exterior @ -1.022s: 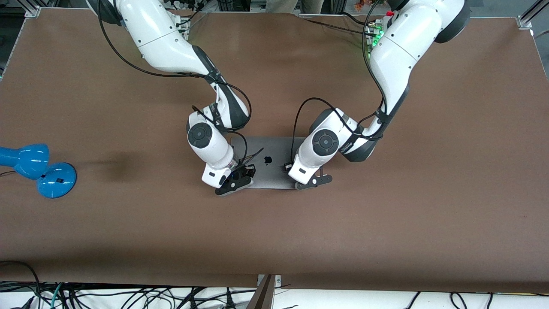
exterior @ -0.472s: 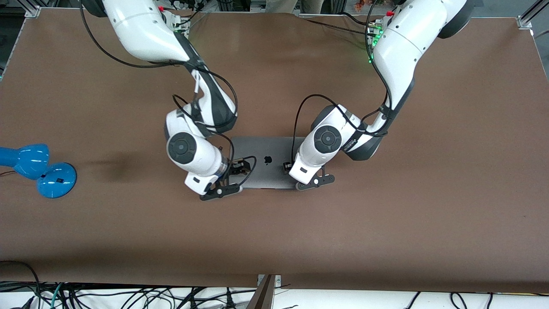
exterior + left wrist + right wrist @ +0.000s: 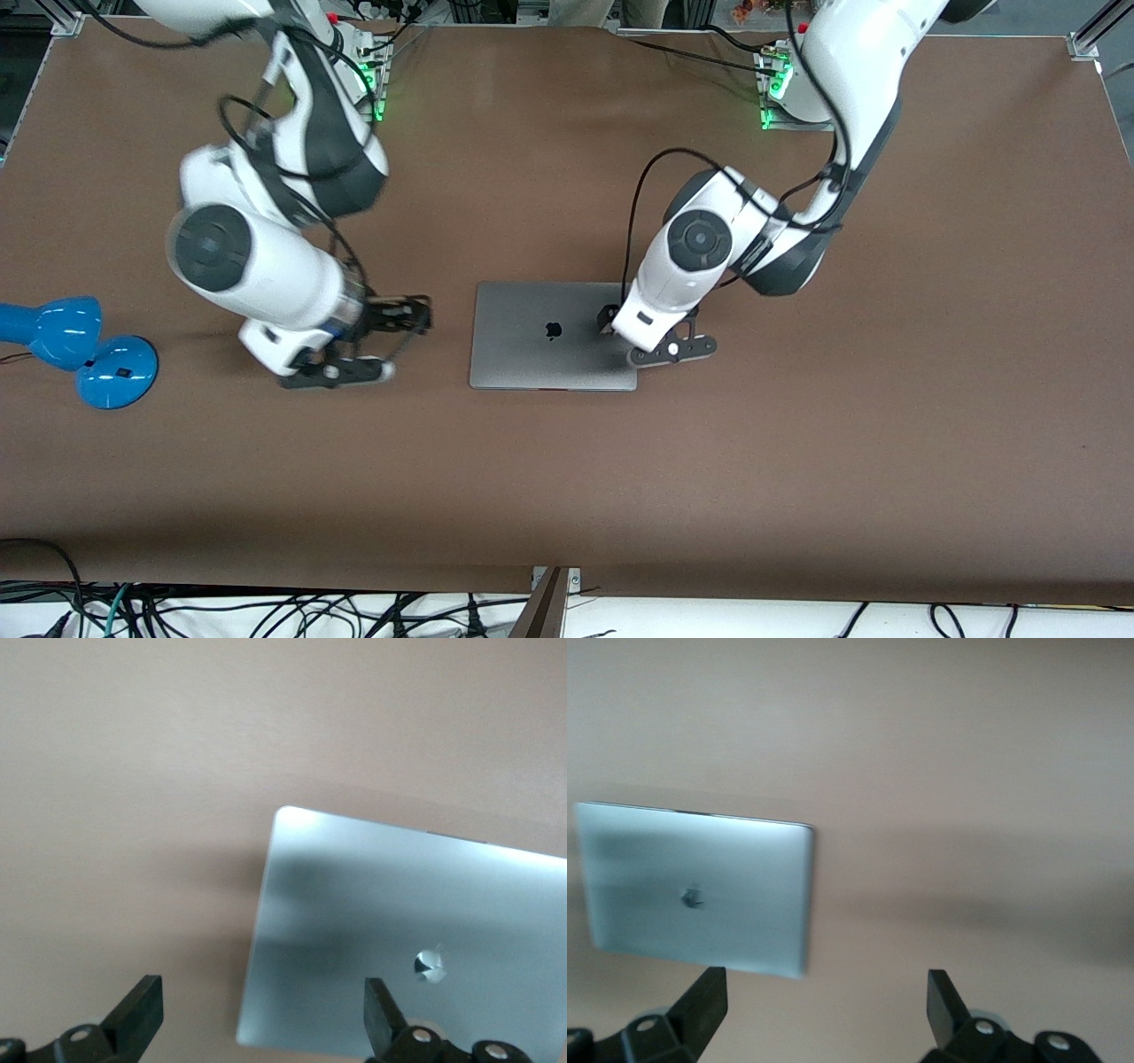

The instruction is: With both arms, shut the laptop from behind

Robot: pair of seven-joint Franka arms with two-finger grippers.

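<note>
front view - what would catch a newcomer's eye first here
First, the slim silver-grey metal laptop, shut flat mid-table, black logo up. Next, the two large white jointed arms: the left gripper hangs open over the laptop's corner toward the left arm's end, and the right gripper hangs open over bare brown table beside the laptop. A glossy blue lamp lies at the right arm's end.

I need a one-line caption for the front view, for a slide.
Closed laptop lies flat on the brown table; left gripper hangs open over its edge, right gripper open over bare table near a blue lamp.
</note>
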